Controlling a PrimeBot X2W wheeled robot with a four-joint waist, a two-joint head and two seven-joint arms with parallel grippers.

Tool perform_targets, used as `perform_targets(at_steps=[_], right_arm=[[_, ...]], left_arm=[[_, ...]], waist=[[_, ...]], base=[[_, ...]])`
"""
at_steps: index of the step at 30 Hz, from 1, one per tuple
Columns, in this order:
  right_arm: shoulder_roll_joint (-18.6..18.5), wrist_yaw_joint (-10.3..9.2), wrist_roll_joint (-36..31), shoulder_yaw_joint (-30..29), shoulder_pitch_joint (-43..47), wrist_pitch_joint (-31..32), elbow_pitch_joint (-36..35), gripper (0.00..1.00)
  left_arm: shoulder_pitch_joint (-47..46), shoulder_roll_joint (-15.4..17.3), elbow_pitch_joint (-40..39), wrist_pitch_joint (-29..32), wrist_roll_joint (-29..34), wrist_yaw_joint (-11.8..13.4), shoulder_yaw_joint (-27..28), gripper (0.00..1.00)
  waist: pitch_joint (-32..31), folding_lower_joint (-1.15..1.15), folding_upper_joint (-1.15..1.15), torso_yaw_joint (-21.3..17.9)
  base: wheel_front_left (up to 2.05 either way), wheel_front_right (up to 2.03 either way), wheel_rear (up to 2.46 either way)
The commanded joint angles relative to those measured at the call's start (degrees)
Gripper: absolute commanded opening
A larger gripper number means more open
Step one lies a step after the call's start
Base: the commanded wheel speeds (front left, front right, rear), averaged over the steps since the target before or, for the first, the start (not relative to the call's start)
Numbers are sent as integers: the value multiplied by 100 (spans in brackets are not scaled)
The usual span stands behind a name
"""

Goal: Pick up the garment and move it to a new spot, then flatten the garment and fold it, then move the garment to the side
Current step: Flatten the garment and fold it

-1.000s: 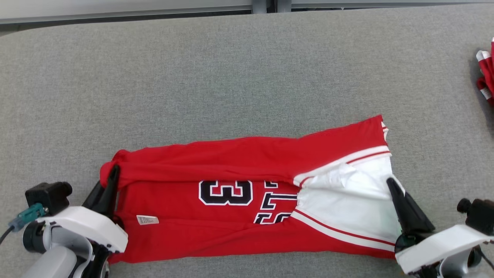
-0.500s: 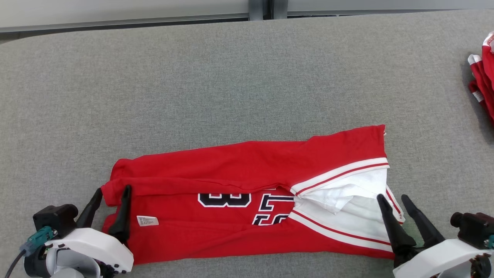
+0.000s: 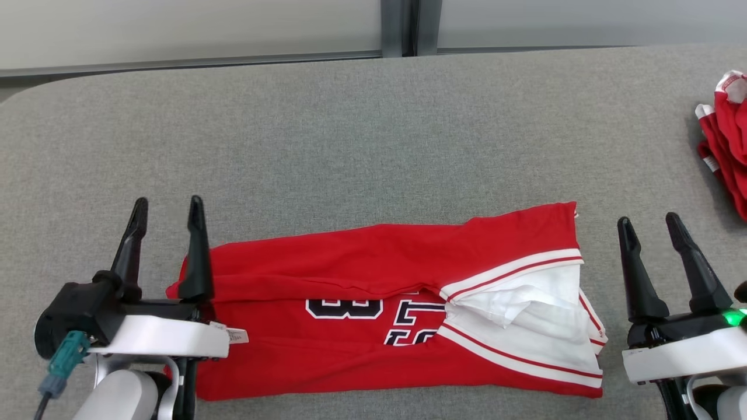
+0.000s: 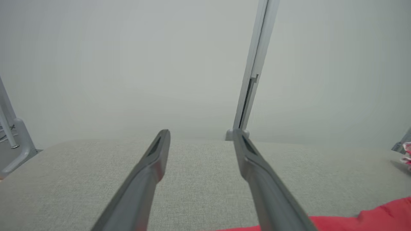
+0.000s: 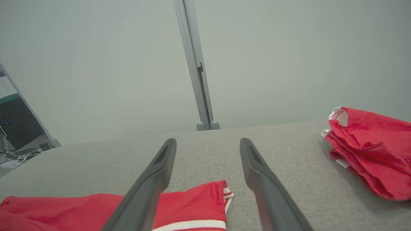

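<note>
- left gripper (image 3: 168,203), at 8 o'clock in the head view: a second ago it was pinched on the left end of the garment (image 3: 373,262); it has since let go and lifted, and its fingers now stand spread wide with nothing between them, tips over the grey table (image 3: 350,128)
- garment, at 6 o'clock, running from 9 to 3: released, it lies as a long flat band, its far strip folded down toward 6 over the top of the black lettering; the white sleeve with striped trim is at its 3 o'clock end and a small white label (image 3: 236,335) at its 9 o'clock end. It has barely moved on the table; the scene sliding down the picture is the head tilting
- right gripper (image 3: 648,219), at 4 o'clock: it too has dropped the sleeve end and risen, fingers apart and empty, just beside the garment's 3 o'clock edge, not touching
- red-and-white cloth lump (image 3: 726,146), at 2 o'clock, well apart, untouched
- meaning: the lengthwise fold looks laid; I judge an end-to-end fold comes next, then the move aside
</note>
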Motion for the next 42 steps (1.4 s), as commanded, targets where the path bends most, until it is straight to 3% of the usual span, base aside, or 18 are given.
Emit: perform_targets(at_steps=[1, 8, 24, 38, 42], right_arm=[[-60, 0, -192, -8, -90, -87, 22, 100], [47, 0, -598, 26, -67, -367, 240, 100], [149, 0, -772, 25, 310, -508, 669, 100], [145, 0, -777, 38, 223, -492, 775, 100], [94, 0, -734, -17, 102, -421, 1154, 100]], left_arm=[[29, -125, -174, -22, 347, -71, 149, 100], [350, -505, -221, -23, 1063, -385, 439, 100], [810, -1005, 816, -23, 1564, -1188, 981, 100], [680, -1280, 987, -24, 1874, -1513, 1282, 100], [573, -1371, 981, -24, 1973, -1603, 1356, 100]], waist=[[-88, 0, 0, 1], [-315, 0, 0, -42], [-626, 0, 0, -1], [-596, 0, 0, 28], [-488, 0, 0, 109]], base=[[0, 0, 0], [0, 0, 0], [0, 0, 0], [0, 0, 0], [0, 0, 0]])
